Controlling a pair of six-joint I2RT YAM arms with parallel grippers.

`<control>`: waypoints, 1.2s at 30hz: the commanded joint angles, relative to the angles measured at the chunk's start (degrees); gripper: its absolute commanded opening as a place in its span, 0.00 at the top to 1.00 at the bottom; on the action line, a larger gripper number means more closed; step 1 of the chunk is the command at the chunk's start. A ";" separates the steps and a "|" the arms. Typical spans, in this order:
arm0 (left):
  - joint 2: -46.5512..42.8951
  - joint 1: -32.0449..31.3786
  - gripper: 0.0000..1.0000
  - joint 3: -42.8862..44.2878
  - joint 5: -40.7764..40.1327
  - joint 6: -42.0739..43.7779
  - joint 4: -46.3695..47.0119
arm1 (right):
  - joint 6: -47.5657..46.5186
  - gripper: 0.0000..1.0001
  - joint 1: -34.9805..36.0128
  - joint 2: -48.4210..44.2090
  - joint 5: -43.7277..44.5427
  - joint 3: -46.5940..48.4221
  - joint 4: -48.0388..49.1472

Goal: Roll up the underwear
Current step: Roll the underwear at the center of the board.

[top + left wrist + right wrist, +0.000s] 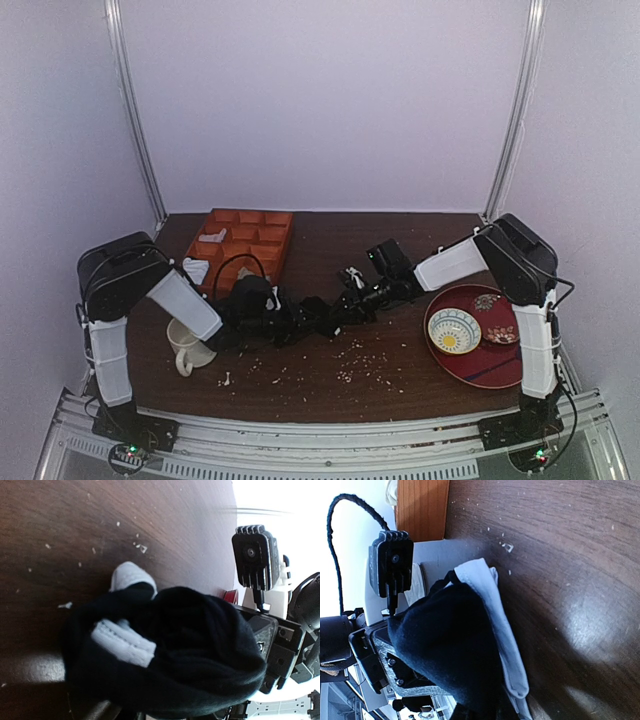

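At the middle of the brown table (400, 385), a bunched black underwear (320, 314) hangs between my two grippers. My left gripper (292, 322) meets it from the left and my right gripper (348, 304) from the right. The left wrist view is filled by the underwear (190, 645), a black bundle with a white edging patch (122, 645). It covers my left jaws, so their state does not show. In the right wrist view the underwear (445, 640) and its white edge (506, 635) drape from my right gripper, which is shut on the fabric just above the table.
An orange compartment tray (268, 236) stands at the back left, with a small white cloth (196, 270) beside it. A white mug (185, 347) sits by the left arm. A red plate (500, 372) at the right holds a patterned bowl (454, 330). Pale crumbs (352, 372) dot the near table.
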 commanded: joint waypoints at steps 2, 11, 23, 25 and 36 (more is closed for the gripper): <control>-0.18 0.16 0.62 -0.42 -1.57 0.37 3.91 | -1.41 1.00 0.63 2.85 3.62 -1.67 -8.29; -4.58 0.14 0.47 -1.02 -0.90 3.87 -1.91 | -5.05 0.99 0.64 1.51 7.03 -1.71 -12.65; -14.09 0.23 0.42 0.43 -1.60 10.30 -11.15 | -11.25 1.00 1.37 -0.57 11.60 -0.28 -20.31; -16.23 0.20 0.42 2.47 -2.13 13.64 -15.36 | -11.65 1.00 1.70 -0.63 11.74 -0.19 -20.64; -10.87 0.24 0.47 6.70 -0.57 14.05 -16.75 | -11.46 1.00 2.74 -0.97 11.80 -0.04 -20.00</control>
